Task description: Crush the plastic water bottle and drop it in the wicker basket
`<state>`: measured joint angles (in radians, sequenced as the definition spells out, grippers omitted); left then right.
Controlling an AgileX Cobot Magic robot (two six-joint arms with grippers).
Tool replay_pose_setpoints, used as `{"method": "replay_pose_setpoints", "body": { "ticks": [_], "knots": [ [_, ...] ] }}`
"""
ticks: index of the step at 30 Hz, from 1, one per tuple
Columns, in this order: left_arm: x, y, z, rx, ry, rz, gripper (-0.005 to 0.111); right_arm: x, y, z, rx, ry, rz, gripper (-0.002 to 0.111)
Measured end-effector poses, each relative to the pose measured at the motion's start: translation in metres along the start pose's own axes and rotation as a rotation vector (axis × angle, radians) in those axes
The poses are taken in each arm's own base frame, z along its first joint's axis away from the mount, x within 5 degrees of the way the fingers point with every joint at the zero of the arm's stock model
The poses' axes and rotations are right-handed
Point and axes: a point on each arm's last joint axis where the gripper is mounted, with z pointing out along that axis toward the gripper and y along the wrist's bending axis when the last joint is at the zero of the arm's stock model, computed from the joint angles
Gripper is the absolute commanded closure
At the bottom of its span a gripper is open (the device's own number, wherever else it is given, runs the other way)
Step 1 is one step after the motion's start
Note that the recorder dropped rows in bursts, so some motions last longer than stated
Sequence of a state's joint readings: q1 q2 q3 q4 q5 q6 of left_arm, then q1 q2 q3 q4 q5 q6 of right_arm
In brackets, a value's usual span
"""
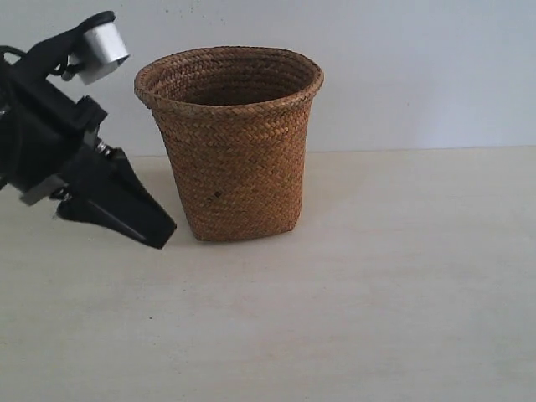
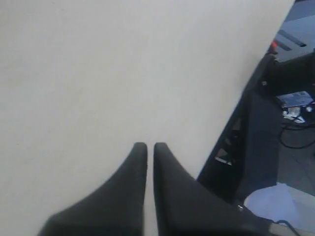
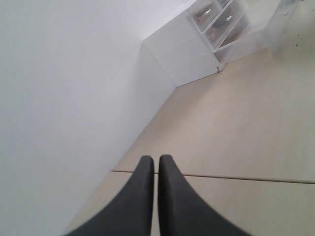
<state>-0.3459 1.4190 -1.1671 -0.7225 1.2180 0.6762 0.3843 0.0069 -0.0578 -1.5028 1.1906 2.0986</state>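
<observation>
**Position.** Wicker basket (image 1: 239, 167) stands upright on the surface (image 1: 377, 293), near the back wall. In the exterior view the left tool (image 1: 162, 236) hangs just beside the basket's base on its left. It points down toward the base and stands apart from the weave. The right tool (image 3: 155, 158) shows only in its own wrist view, with the basket out of that frame.

**Count.** One basket. Two tools, each with two fingers.

**Tool state.** Left tool (image 2: 147, 146): fingers drawn together to a thin slit, nothing between them. Right tool: the same, tips all but meeting, nothing gripped.

**Materials and shapes.**
- Basket: brown woven wicker in a herringbone pattern. It is round and tapers to a narrower base, with a thick rolled rim and one small dark spot (image 1: 218, 194) low on the wall.
- Tool fingers: matte black, tapering to blunt points.
- Surface: pale, smooth, faintly grained.
</observation>
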Motion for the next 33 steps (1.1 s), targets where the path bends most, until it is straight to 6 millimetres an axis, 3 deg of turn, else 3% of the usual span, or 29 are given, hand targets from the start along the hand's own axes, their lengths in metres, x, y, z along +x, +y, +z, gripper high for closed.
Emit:
{"method": "replay_pose_setpoints", "body": {
  "ticks": [3,8,18,19,20,21,24,28,33],
  "knots": [
    [0.016,-0.011,0.001,0.052,-0.018,-0.017,0.103,0.000,0.000,0.000,0.000,0.000,0.000,0.108],
    [0.039,-0.048,-0.013,0.193,-0.167,-0.052,0.103,0.000,0.000,0.000,0.000,0.000,0.000,0.108],
    [0.040,-0.057,-0.020,0.207,-0.231,0.017,0.103,0.000,0.000,0.000,0.000,0.000,0.000,0.108],
    [0.041,-0.057,-0.022,0.157,-0.285,0.100,0.103,0.000,0.000,0.000,0.000,0.000,0.000,0.108],
    [0.041,-0.059,-0.033,0.037,-0.448,0.184,0.103,0.000,0.000,0.000,0.000,0.000,0.000,0.108],
    [0.043,-0.057,-0.043,-0.086,-0.616,0.182,0.103,0.000,0.000,0.000,0.000,0.000,0.000,0.108],
    [0.062,-0.057,-0.068,-0.306,-0.912,0.096,0.103,0.000,0.000,0.000,0.000,0.000,0.000,0.108],
    [0.102,-0.050,-0.090,-0.565,-1.152,-0.022,0.103,0.000,0.000,0.000,0.000,0.000,0.000,0.108],
    [0.157,-0.048,-0.102,-0.821,-1.353,-0.114,0.103,0.000,0.000,0.000,0.000,0.000,0.000,0.108]
  ]
}}
